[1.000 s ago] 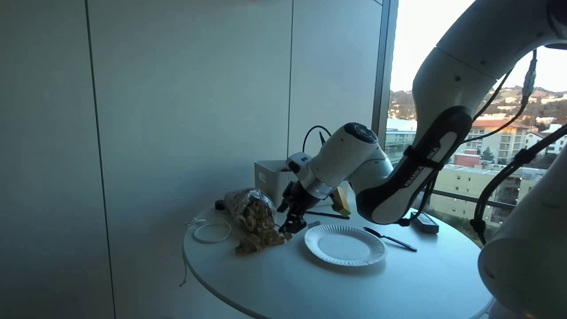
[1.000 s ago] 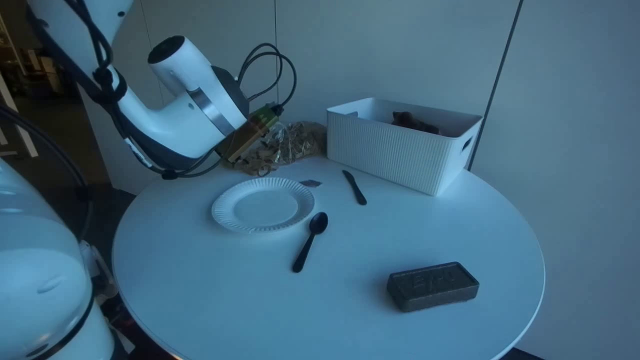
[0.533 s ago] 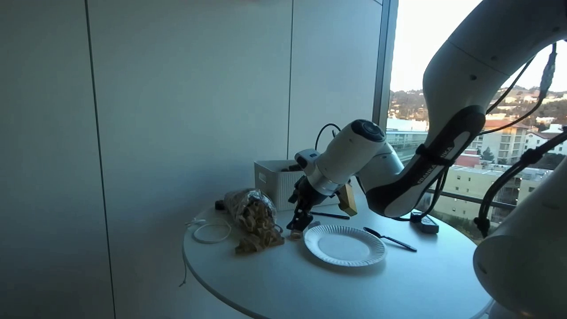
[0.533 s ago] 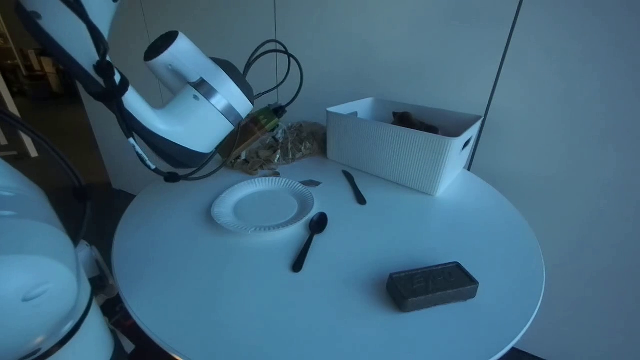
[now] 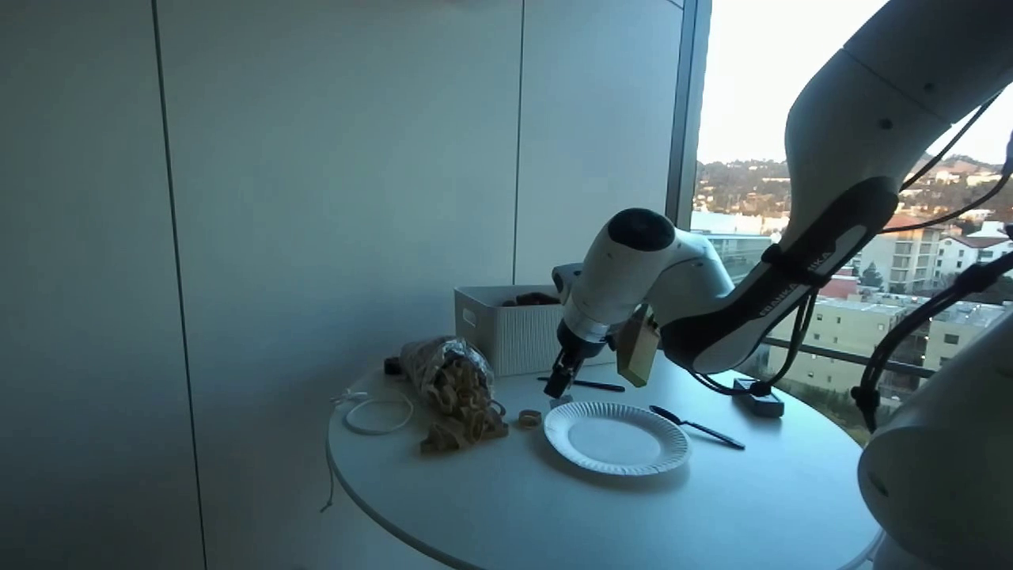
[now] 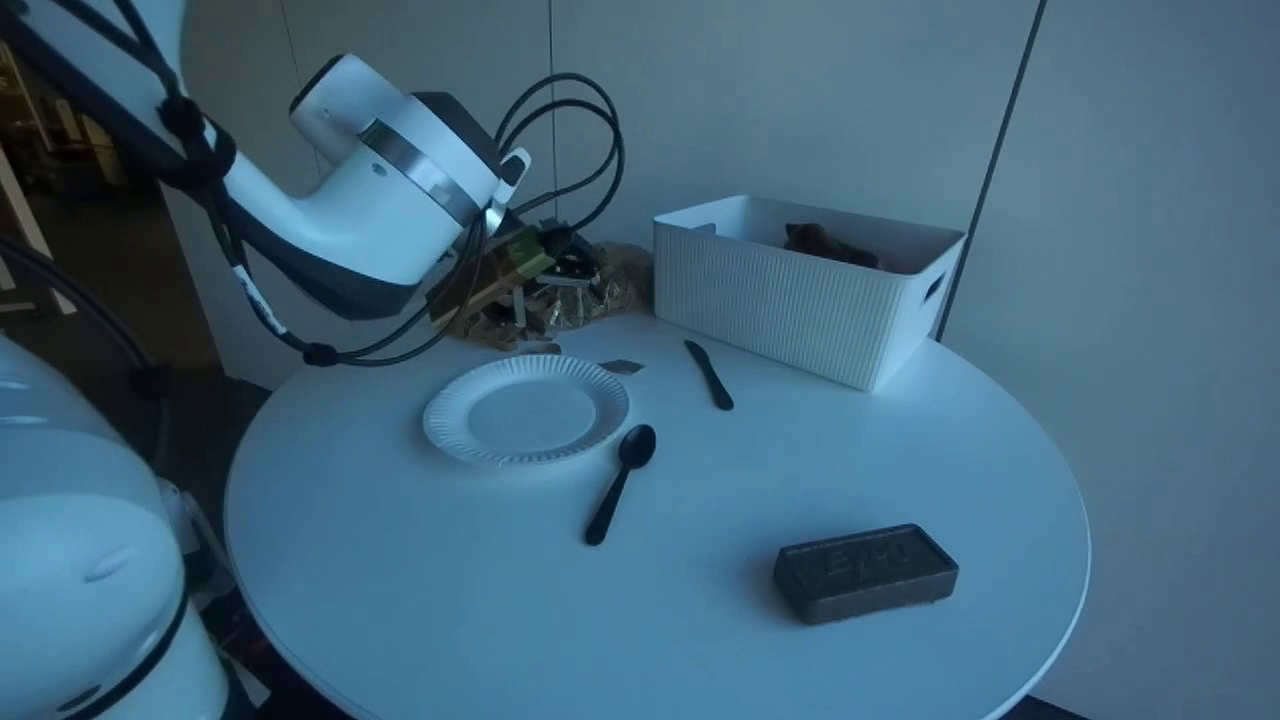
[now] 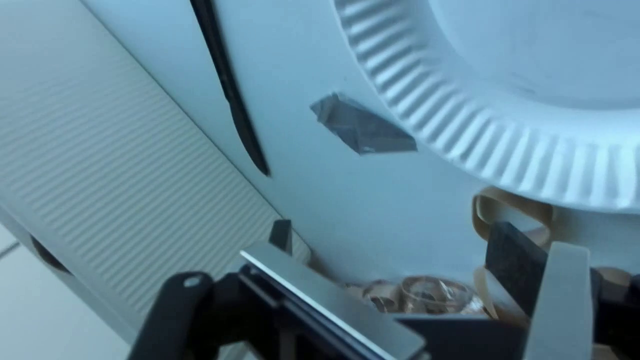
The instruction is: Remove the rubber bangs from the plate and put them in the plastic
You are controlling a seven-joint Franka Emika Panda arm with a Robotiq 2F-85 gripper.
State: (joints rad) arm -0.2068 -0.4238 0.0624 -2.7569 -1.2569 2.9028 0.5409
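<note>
Hand (image 7: 392,235) spread; single rubber band (image 7: 525,204), broad tan loop, beside plate (image 7: 450,120).

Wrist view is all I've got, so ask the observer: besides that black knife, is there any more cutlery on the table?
Observer: Yes, a black spoon lies beside the plate; it shows in both exterior views.
Operator: Anything inside the white bin?
Observer: Yes, a dark brown thing shows in it; I can't tell what it is.
Operator: What else am I missing?
Observer: In an exterior view, a pale loop lies beside the plastic bag, on the side away from the plate.
</note>
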